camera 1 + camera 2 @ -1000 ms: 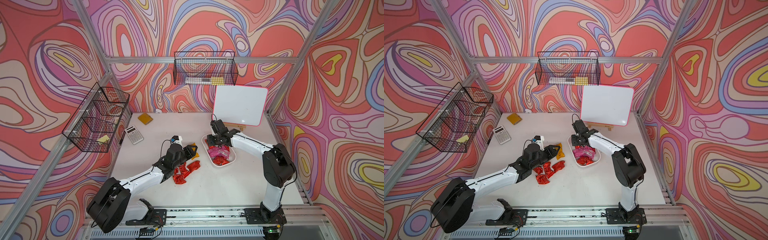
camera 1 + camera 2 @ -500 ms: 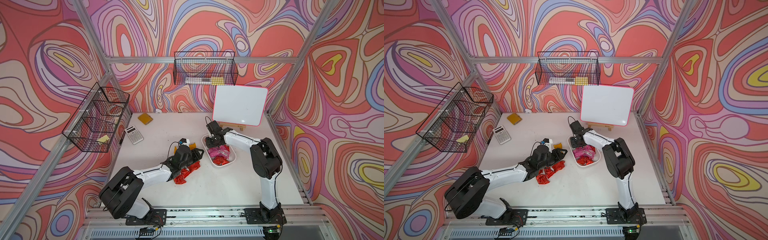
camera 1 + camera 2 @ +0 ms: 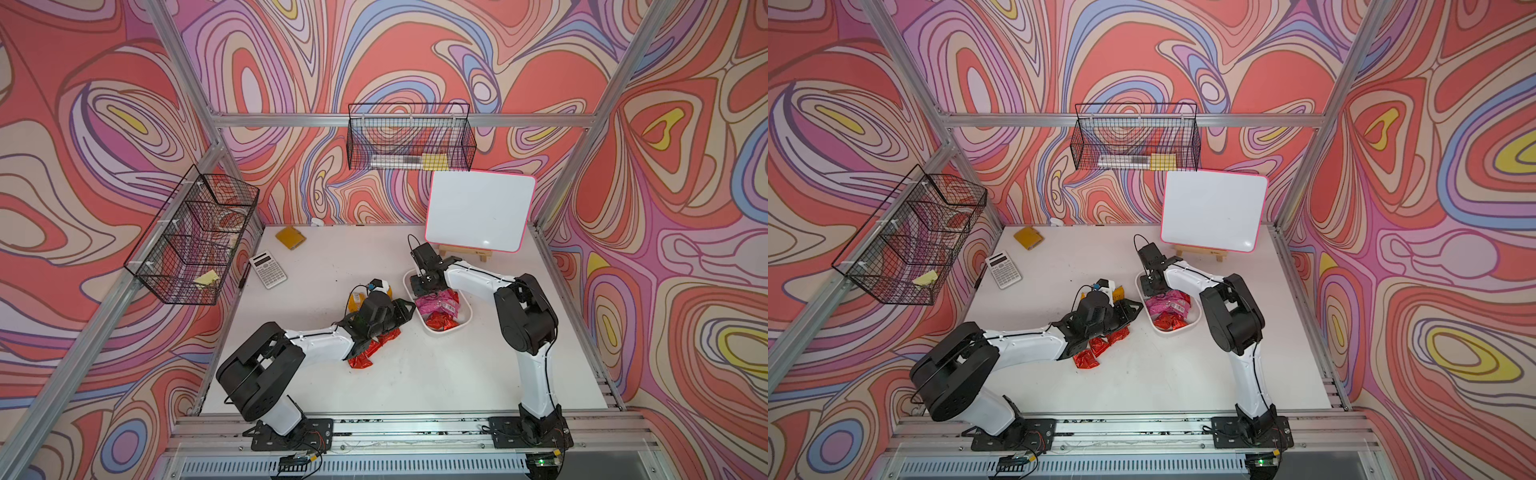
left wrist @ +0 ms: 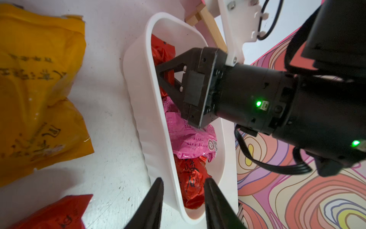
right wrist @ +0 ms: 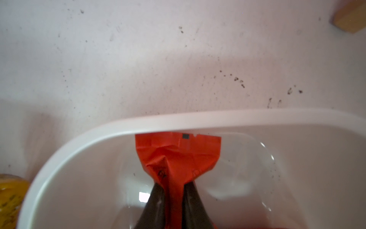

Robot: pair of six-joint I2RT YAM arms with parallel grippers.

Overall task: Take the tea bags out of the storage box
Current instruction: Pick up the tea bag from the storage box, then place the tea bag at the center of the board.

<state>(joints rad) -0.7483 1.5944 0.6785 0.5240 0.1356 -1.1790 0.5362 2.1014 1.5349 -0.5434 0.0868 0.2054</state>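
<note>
The white storage box [image 3: 468,312] [image 3: 1198,318] sits mid-table and holds pink tea bags [image 3: 440,305] and red ones [image 3: 440,322]. My right gripper [image 5: 174,188] reaches down into the box's far end [image 5: 178,121] and is shut on a red tea bag [image 5: 178,154]. My left gripper [image 4: 183,180] is open. Its fingers straddle the box's left wall [image 4: 150,79], with a red tea bag [image 4: 192,178] just beyond them. Several red tea bags [image 3: 365,357] and two yellow ones [image 3: 355,301] [image 4: 35,89] lie on the table to the left of the box, partly under my left arm.
A pink-edged whiteboard [image 3: 478,212] stands on a wooden easel behind the box. A calculator [image 3: 268,270] and a mustard pad [image 3: 290,237] lie at the back left. Black wire baskets hang on the back wall [image 3: 409,139] and the left wall [image 3: 195,237].
My right gripper has closed on a red tea bag at the box's far end. My left arm has reached right to the box, and its jaws have narrowed around the left wall.
</note>
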